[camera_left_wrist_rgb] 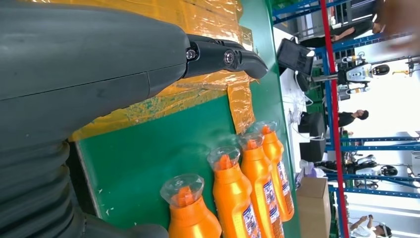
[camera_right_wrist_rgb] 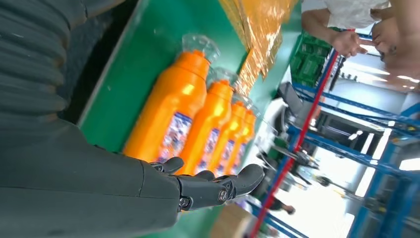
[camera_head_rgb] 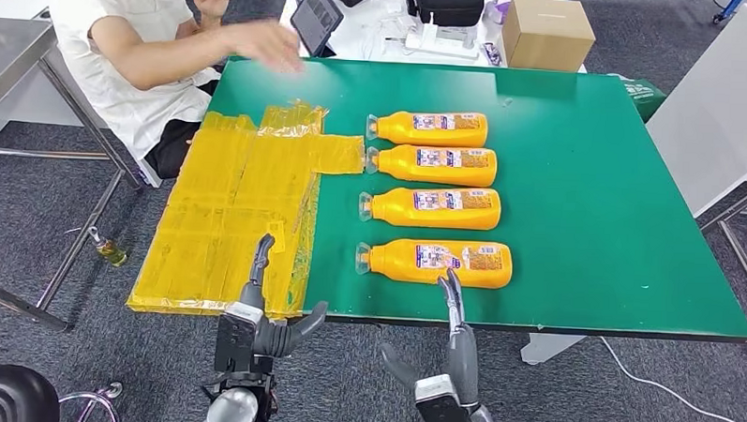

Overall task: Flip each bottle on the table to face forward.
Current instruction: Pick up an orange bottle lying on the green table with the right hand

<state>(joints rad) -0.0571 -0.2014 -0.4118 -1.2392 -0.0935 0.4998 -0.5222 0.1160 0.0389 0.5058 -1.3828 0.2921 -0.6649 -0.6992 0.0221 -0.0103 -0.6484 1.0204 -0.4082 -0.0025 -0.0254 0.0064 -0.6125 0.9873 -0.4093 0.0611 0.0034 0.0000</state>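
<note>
Two hands, low centre of the head view, hold nothing. Left hand (camera_head_rgb: 265,322): fingers (camera_head_rgb: 258,263) straight, thumb splayed, over yellow sheets (camera_head_rgb: 239,197) at the tabletop (camera_head_rgb: 595,191) edge. Right hand (camera_head_rgb: 444,359): fingers (camera_head_rgb: 453,298) straight, just below the nearest bottle (camera_head_rgb: 435,262). Four orange bottles lie side by side mid-frame, caps left, labels up. Person (camera_head_rgb: 150,44) upper left; box (camera_head_rgb: 547,31) at top.

Left hand (camera_head_rgb: 270,312): dark grey, thick thumb, slim darker fingers (camera_head_rgb: 262,254); silver forearm behind it. Left wrist view: smooth grey shell with one seam, ribbed grey cover, two small screws at the black finger base. Right hand (camera_head_rgb: 446,350): same build, silver-grey wrist block; right wrist view shows matching screws and rounded black fingertips (camera_right_wrist_rgb: 250,176).
</note>
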